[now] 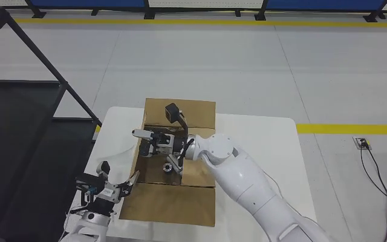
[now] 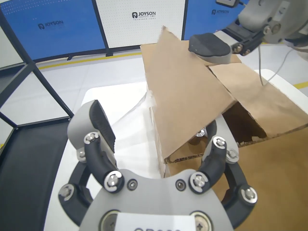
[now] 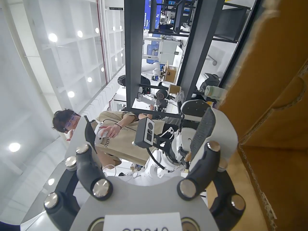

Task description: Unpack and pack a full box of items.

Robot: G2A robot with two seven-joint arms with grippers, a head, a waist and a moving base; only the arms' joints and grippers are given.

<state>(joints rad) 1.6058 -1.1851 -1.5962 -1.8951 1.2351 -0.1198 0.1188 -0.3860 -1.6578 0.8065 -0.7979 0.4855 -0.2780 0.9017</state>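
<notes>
Left gripper [image 2: 156, 121] was at the near-left corner of the box [image 1: 175, 206], fingers spread and holding nothing, straddling the edge of a tilted flap [image 2: 182, 92]. The box sat mid-table [image 1: 266, 139], flaps open. Right gripper [image 3: 146, 123] hung over the opening, fingers apart, empty. Contents were partly hidden by arm and shadow; a silver metal part showed on the box floor. Judged: opened only, with unpacking and repacking both left.
</notes>
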